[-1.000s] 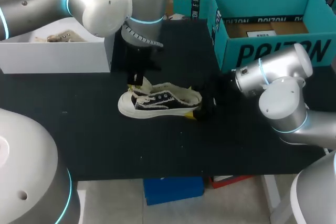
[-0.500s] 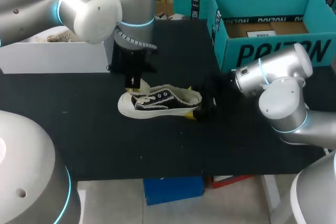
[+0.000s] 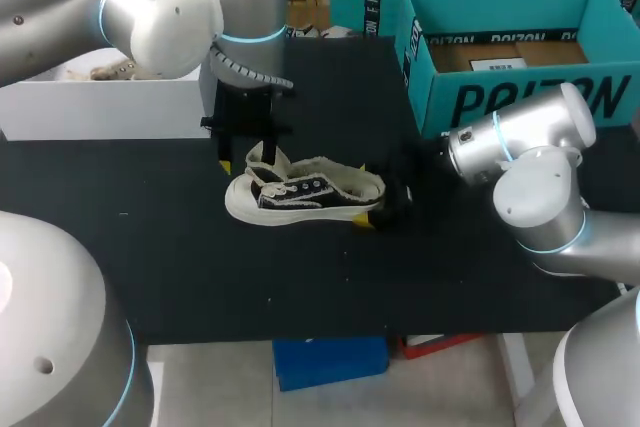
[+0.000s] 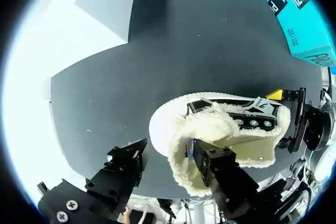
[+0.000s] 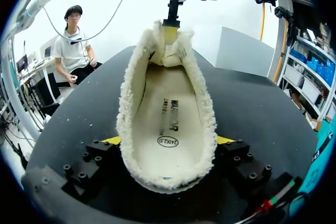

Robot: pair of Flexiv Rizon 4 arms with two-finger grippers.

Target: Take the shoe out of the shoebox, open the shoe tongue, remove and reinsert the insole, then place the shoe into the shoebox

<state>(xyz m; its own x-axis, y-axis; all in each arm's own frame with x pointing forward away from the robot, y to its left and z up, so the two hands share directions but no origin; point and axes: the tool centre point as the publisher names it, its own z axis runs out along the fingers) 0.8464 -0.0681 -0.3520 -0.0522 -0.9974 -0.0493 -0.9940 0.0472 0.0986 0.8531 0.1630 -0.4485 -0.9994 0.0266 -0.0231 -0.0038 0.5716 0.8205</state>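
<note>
Head: shoe (image 3: 305,192) lay on table (image 3: 200,277), out of shoebox (image 3: 520,97). L wrist: left gripper (image 4: 168,158) fingers spread, tongue (image 4: 210,129) upright against one. R wrist: right gripper (image 5: 168,141) clamped heel (image 5: 168,181); insole (image 5: 165,103) inside. I judged tongue abt open; insole swap & reboxing left.
</note>
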